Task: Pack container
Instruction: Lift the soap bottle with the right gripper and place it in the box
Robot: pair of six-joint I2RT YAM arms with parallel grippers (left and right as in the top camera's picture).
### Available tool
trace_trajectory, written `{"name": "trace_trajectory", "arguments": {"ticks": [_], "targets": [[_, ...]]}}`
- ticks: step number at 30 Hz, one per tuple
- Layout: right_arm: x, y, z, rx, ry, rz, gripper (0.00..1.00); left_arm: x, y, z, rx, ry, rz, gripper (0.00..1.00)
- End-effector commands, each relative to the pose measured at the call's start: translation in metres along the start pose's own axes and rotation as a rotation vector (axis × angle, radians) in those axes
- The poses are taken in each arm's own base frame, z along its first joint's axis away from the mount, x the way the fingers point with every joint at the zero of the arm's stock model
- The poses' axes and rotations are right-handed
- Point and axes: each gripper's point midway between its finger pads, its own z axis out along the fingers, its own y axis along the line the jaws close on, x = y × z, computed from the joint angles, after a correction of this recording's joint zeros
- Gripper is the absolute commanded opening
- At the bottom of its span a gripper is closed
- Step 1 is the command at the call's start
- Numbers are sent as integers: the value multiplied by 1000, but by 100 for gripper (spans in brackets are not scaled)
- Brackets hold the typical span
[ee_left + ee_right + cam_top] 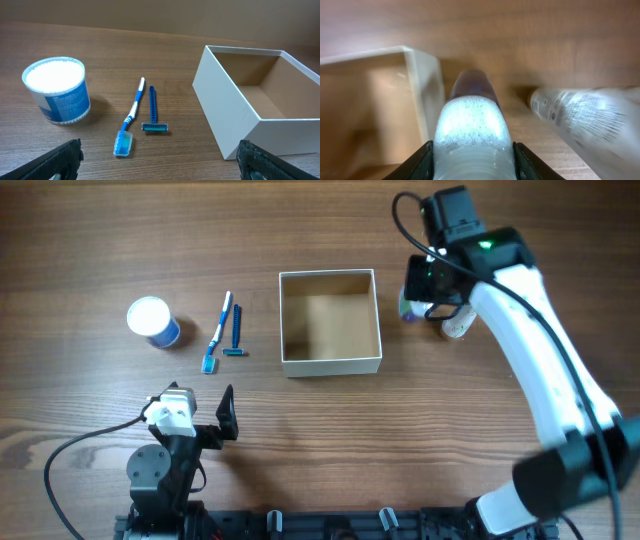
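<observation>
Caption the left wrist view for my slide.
Open left tool facing a white-lidded blue tub, a toothbrush, a razor and the white-walled container on the wooden table.

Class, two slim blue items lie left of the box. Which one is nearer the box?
The razor, all blue with a crosswise head; the blue-and-white toothbrush lies on its far side from the box.

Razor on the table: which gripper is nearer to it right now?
Left. The left gripper sits open a short way from the razor; the right gripper, gripping a bottle, is beyond the container.
</observation>
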Motion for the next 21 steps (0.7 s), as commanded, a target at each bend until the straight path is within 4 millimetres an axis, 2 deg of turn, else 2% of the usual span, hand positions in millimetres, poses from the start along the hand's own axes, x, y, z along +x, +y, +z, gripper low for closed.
{"name": "trace_trajectory", "arguments": {"ticks": [1,3,5,7,10,12,14,17,21], "targets": [[-13,24,-62,-85,-156,-48,15,-1,0,0,0,-9,11,100],[-9,42,-79,-128,-193,-85,15,-1,0,0,0,-9,11,100],[-3,59,-88,-164,-210,-115,15,-1,0,0,0,-9,11,100],[2,77,-90,-196,-212,-128,14,-1,0,0,0,-9,11,100],[9,104,-82,-228,-202,-151,11,-1,0,0,1,-9,11,100],[10,117,-70,-233,-190,-156,12,-1,0,0,0,-9,11,100],[10,122,-55,-217,-172,-145,12,-1,0,0,1,-9,11,100],[8,117,-23,-132,-139,-126,17,-1,0,0,0,-9,11,100],[9,113,24,-68,-73,-121,18,-1,0,0,1,-9,11,100]]}}
